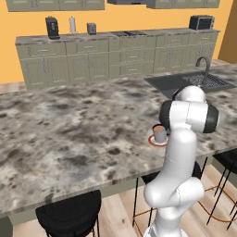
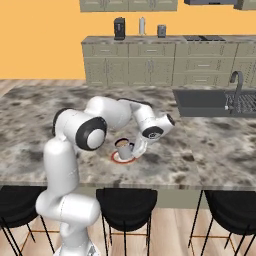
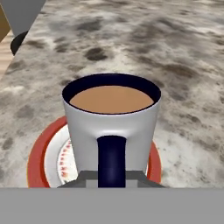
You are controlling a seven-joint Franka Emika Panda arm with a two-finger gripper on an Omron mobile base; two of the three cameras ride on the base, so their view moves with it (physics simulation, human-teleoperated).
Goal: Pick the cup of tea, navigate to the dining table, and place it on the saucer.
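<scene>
In the left base view the cup (image 1: 159, 134) stands on the saucer (image 1: 152, 140) near the front edge of the table (image 1: 69, 134), almost wholly in view beside the arm, so the placing looks all but done. In the right base view the gripper (image 2: 136, 148) sits low just beside the cup, on its handle side, which suits a hold by the handle, with the saucer's red rim showing beneath. In the hand view the cup is upright and roughly centred on the saucer, tea level, dark handle facing the camera; whether the jaws clasp the handle or have let go I cannot tell.
</scene>
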